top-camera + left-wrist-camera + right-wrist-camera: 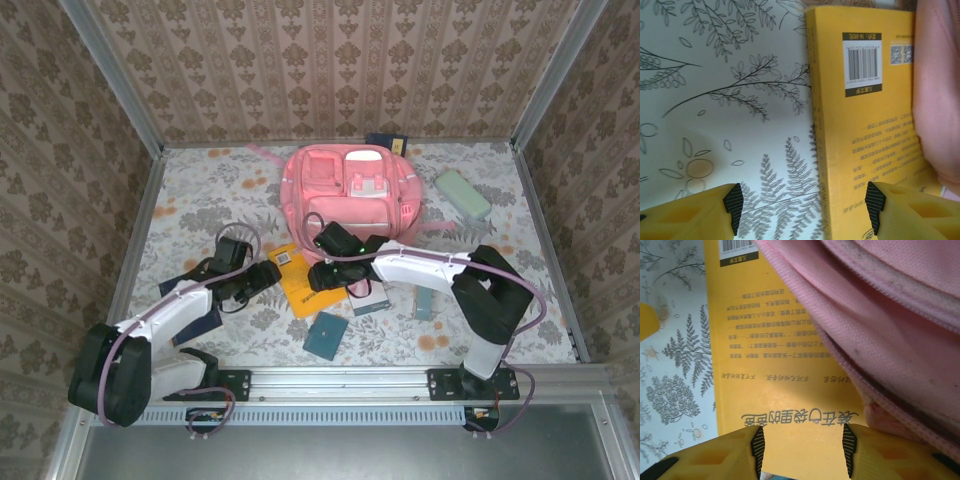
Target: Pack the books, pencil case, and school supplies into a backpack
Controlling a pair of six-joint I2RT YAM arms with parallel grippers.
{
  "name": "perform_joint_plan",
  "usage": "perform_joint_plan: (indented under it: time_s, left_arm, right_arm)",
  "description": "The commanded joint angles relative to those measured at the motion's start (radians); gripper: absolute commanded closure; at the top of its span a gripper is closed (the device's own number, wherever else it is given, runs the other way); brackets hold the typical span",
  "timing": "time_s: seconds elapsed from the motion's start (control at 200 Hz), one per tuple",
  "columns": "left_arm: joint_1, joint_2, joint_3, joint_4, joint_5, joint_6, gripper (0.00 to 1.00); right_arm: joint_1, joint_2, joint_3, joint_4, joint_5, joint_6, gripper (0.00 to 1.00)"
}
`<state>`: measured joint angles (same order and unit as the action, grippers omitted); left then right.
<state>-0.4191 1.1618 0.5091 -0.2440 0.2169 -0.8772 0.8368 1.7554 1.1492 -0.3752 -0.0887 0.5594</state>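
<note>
The orange-yellow book (303,287) lies flat on the patterned cloth just in front of the pink backpack (350,190), whose front pockets face up. My left gripper (804,205) is open and straddles the book's (865,125) long left edge, one finger over the cloth and one over the cover. My right gripper (802,447) is open above the book's (765,365) near end, close beside the backpack fabric (880,330). The mint pencil case (462,193) lies right of the backpack. A navy book (385,142) sits behind the backpack.
A small dark-teal pad (325,335) lies near the front rail. A pale-teal bar (425,300) and a thin grey-white book (372,298) sit partly under the right arm. A dark blue book (203,322) lies under the left arm. Patterned walls enclose the table.
</note>
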Motion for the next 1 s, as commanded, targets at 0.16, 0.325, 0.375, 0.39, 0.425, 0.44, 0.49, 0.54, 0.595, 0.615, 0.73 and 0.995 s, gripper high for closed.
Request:
perform_joint_plan:
  time_s: [0.16, 0.325, 0.375, 0.39, 0.425, 0.44, 0.49, 0.54, 0.595, 0.615, 0.73, 0.995]
  left_arm:
    - [-0.007, 0.002, -0.033, 0.142, 0.051, -0.103, 0.30]
    - [-0.024, 0.026, -0.020, 0.144, 0.053, -0.094, 0.30]
    - [-0.026, 0.032, -0.017, 0.146, 0.052, -0.094, 0.30]
    - [-0.028, 0.032, -0.017, 0.147, 0.052, -0.094, 0.30]
    - [-0.030, 0.035, -0.016, 0.147, 0.052, -0.094, 0.30]
    - [-0.030, 0.036, -0.015, 0.147, 0.052, -0.094, 0.30]
    - [-0.031, 0.039, -0.014, 0.147, 0.051, -0.091, 0.30]
    - [-0.030, 0.041, -0.012, 0.148, 0.054, -0.089, 0.30]
    - [-0.030, 0.041, -0.011, 0.149, 0.056, -0.089, 0.30]
    - [-0.030, 0.041, -0.012, 0.151, 0.057, -0.089, 0.30]
    - [-0.030, 0.042, -0.012, 0.158, 0.059, -0.090, 0.30]
    - [-0.086, 0.062, -0.014, 0.186, 0.062, -0.104, 0.30]
  right_arm:
    - [-0.060, 0.069, 0.029, -0.131, 0.175, -0.069, 0.50]
    - [-0.063, 0.078, 0.026, -0.157, 0.262, -0.119, 0.47]
    - [-0.069, 0.080, 0.031, -0.186, 0.287, -0.135, 0.47]
    - [-0.072, 0.078, 0.032, -0.189, 0.284, -0.140, 0.47]
    - [-0.074, 0.069, 0.034, -0.191, 0.283, -0.143, 0.47]
    - [-0.074, 0.064, 0.032, -0.187, 0.282, -0.142, 0.46]
    - [-0.071, 0.044, 0.027, -0.172, 0.244, -0.143, 0.46]
    - [-0.067, 0.020, 0.021, -0.153, 0.181, -0.143, 0.45]
    - [-0.051, 0.001, 0.015, -0.117, 0.116, -0.136, 0.45]
    - [-0.043, -0.004, 0.013, -0.110, 0.100, -0.132, 0.45]
    - [0.008, -0.006, 0.003, -0.073, 0.068, -0.108, 0.44]
    - [0.012, 0.072, -0.018, -0.088, 0.184, -0.035, 0.40]
